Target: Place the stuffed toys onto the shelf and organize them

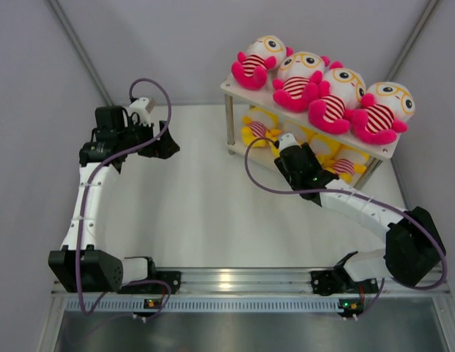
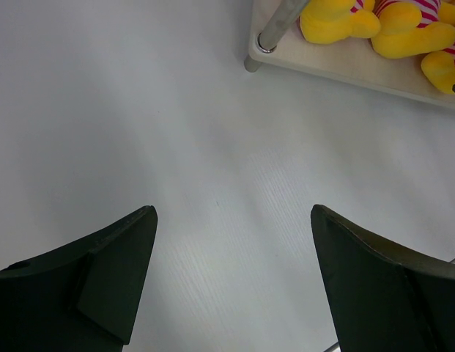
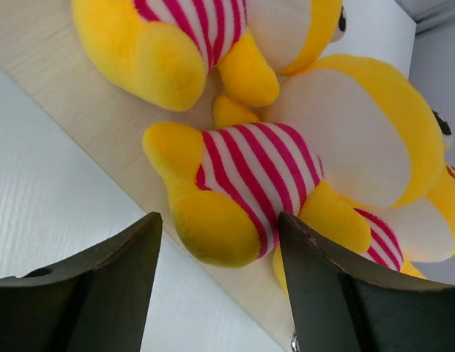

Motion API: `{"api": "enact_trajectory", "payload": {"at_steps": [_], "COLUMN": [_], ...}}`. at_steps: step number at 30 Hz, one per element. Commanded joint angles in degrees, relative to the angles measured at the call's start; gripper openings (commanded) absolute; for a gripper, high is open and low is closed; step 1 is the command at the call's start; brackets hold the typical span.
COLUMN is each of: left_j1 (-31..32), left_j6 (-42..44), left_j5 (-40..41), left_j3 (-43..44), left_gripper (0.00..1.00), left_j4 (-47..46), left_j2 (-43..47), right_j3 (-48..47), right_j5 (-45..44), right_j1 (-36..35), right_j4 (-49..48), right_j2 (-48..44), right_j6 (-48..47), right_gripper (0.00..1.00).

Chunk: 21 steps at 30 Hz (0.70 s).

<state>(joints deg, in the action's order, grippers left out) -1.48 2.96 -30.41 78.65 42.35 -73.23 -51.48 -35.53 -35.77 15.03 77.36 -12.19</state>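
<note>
With my right gripper open and empty just beside a yellow doll on the shelf's lower board, a careless pull-back could drag it off.

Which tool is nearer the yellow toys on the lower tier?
Right. The right tool is at the lower tier's front edge, just short of a yellow toy. The left tool hangs over the table, well left of the shelf.

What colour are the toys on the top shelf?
Pink toys, red-and-white striped bellies; top external view shows best.
</note>
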Motion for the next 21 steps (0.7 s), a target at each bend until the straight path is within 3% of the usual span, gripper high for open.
{"api": "enact_trajectory", "payload": {"at_steps": [1, 15, 21], "left_j1": [-0.37, -0.28, -0.37], "left_j6": [-0.15, -0.15, -0.24], "left_j5": [-1.66, -1.93, -2.11], "left_j3": [1.24, 1.5, 1.5], "left_gripper": [0.91, 0.91, 0.91], "left_j4": [-0.34, -0.34, -0.34], "left_j2": [1.69, 1.78, 1.78], "right_j3": [0.86, 1.03, 4.1], "right_j5": [-2.61, -11.76, -7.02], "right_j1": [0.52, 0.7, 0.79], "right_j4": [-8.17, -5.71, -10.79], "right_j2": [-2.48, 1.65, -1.06], "right_j6": [7.78, 17.19, 15.8], "right_gripper": [0.65, 0.44, 0.12]}}
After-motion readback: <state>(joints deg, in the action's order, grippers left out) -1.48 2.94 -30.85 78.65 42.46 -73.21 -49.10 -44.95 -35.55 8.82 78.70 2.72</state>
